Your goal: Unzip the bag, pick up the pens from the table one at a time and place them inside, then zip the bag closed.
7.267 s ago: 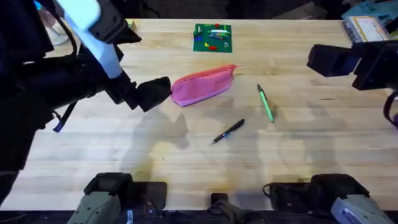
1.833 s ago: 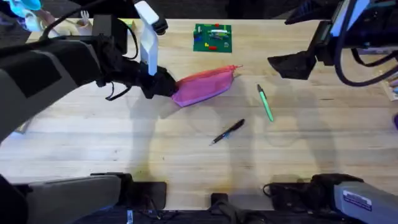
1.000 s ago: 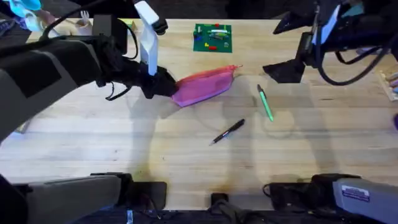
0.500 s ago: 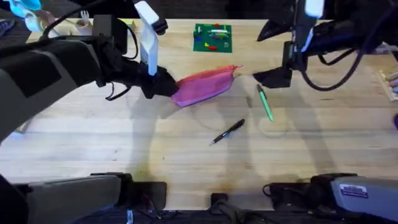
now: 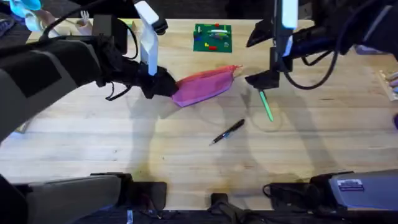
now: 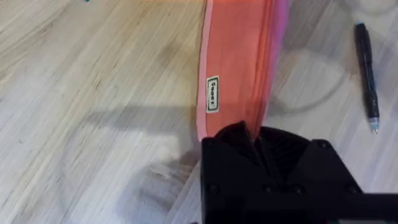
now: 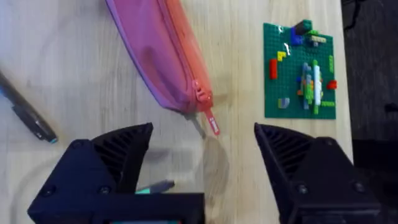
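The pink bag point(image 5: 204, 86) lies zipped on the table point(image 5: 186, 155), its pull at the right end. My left gripper point(image 5: 164, 84) is shut on the bag's left end; the left wrist view shows the black fingers point(image 6: 252, 134) pinching the fabric of the bag point(image 6: 236, 56). My right gripper point(image 5: 261, 79) hovers open just right of the bag's zipper end. In the right wrist view, the small pink pull point(image 7: 210, 119) sits ahead of the open gripper point(image 7: 202, 168). The green pen point(image 5: 266, 104) lies below the right gripper. The black pen point(image 5: 227, 131) lies nearer the front.
A green board with small parts point(image 5: 212, 37) sits behind the bag, also in the right wrist view as the board point(image 7: 301, 71). The black pen point(image 6: 367, 74) shows beside the bag in the left wrist view. Bare wood stretches across the table's front half.
The right arm has swung left and down from the table's right side to just right of the bag's zipper end. The left gripper has closed on the bag's left end; the bag and pens have not moved.
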Available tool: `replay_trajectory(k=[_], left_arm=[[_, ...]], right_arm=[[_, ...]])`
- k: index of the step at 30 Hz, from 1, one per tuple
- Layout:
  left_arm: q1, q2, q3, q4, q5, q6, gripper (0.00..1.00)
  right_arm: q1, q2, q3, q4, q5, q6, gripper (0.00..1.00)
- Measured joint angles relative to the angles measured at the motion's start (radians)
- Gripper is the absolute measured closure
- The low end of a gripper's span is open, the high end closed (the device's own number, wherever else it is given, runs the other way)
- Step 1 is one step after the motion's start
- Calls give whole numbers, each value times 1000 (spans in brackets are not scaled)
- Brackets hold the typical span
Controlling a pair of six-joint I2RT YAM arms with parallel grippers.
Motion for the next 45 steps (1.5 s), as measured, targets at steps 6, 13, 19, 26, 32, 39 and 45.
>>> replay_trajectory(k=[6, 13, 19, 26, 32, 39, 45], left_arm=[[0, 0, 0, 0, 0, 0, 958], [0, 0, 0, 0, 0, 0, 958], [0, 0, 0, 0, 0, 0, 958], [0, 0, 0, 0, 0, 0, 958], [0, 0, 0, 0, -1, 0, 958], [0, 0, 0, 0, -1, 0, 958], [0, 0, 0, 0, -4, 0, 958]], right_arm=[[30, 53, 0, 44, 0, 0, 4], [47, 132, 0, 106, 0, -8, 76], [48, 142, 0, 121, 0, -8, 201], [64, 150, 1, 142, 0, -8, 223], [72, 179, 1, 144, 0, -11, 368], [72, 188, 1, 154, 0, -11, 656], [72, 188, 1, 156, 0, -11, 863]])
